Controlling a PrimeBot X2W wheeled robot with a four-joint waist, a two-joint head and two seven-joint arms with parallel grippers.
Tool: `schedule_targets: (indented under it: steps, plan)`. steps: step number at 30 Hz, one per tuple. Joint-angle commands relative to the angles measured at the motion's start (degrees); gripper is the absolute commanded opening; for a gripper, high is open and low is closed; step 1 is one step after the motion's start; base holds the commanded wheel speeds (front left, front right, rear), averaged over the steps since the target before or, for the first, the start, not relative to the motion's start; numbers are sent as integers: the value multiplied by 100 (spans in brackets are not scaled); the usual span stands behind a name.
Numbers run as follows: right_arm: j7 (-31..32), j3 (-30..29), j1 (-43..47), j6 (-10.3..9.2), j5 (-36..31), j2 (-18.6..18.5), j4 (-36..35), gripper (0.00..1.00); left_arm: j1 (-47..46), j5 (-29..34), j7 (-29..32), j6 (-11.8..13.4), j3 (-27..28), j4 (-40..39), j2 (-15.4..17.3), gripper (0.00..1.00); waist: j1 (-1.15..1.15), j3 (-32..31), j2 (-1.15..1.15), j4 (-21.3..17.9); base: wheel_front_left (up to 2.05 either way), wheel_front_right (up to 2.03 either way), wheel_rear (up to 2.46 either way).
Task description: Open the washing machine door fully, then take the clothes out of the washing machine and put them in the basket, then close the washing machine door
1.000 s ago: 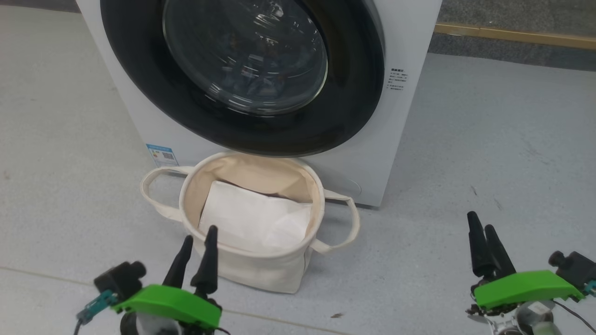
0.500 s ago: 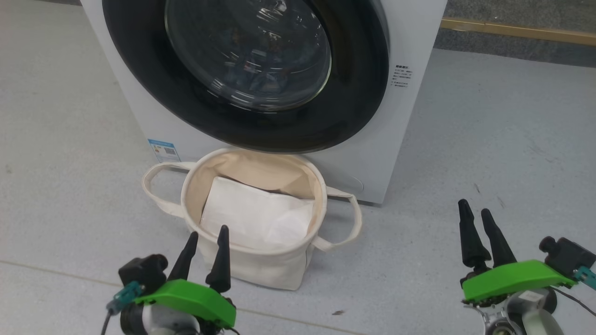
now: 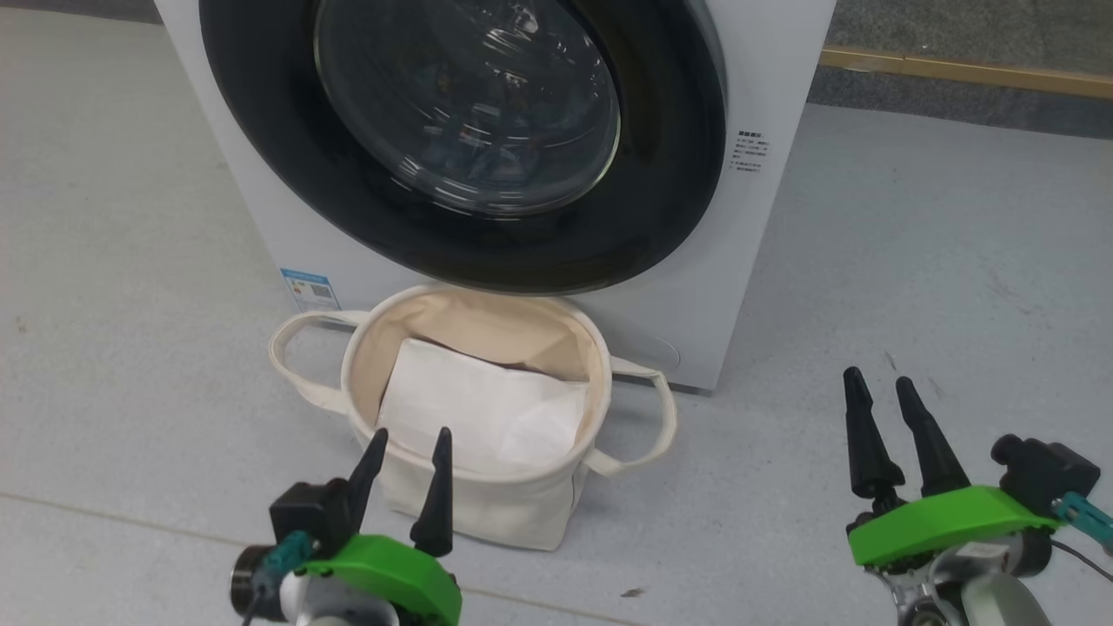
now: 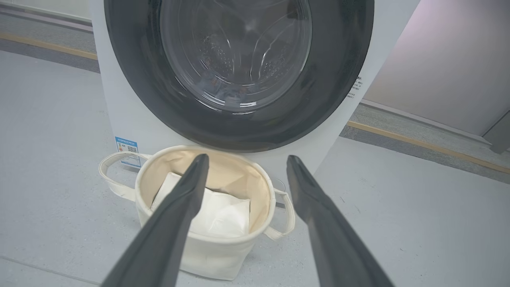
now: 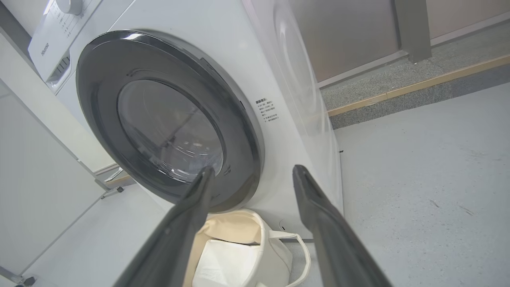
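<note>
Black, rigid and slick, the washing machine door sits shut, so we'd hook its rim edge (never the glass), left claw and right claw both spread empty.

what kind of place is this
Likely a laundry test space, not a furnished home: a white front-loading washing machine stands on a plain grey floor, a cream canvas basket in front.
</note>
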Motion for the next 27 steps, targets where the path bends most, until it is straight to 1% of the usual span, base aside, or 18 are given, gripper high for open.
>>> schedule_targets:
  steps: [1, 10, 13, 17, 27]
  plan:
    - [-96, 130, -275, 32, -190, -57, -242, 100, -357, 198, -107, 64, 57, -149, 95, 100, 0, -7, 0, 2, 0, 0, 0]
    - [-247, 211, -241, 35, -676, -19, -252, 100, -457, 748, -258, 246, -214, -75, 118, 100, 0, -23, 0, 18, 0, 0, 0]
    - [-280, 176, -232, 36, -665, 1, -242, 100, -472, 849, -292, 284, -251, -90, 113, 100, 0, -20, 0, 23, 0, 0, 0]
    - [-364, 79, -203, 38, -526, 45, -184, 100, -442, 933, -375, 355, -182, -241, 22, 100, 0, 10, 0, 28, 0, 0, 0]
    - [-531, 153, -338, 41, -1081, 57, -138, 100, -463, 1519, -543, 416, -174, -250, -48, 100, 0, 143, 0, 18, 0, 0, 0]
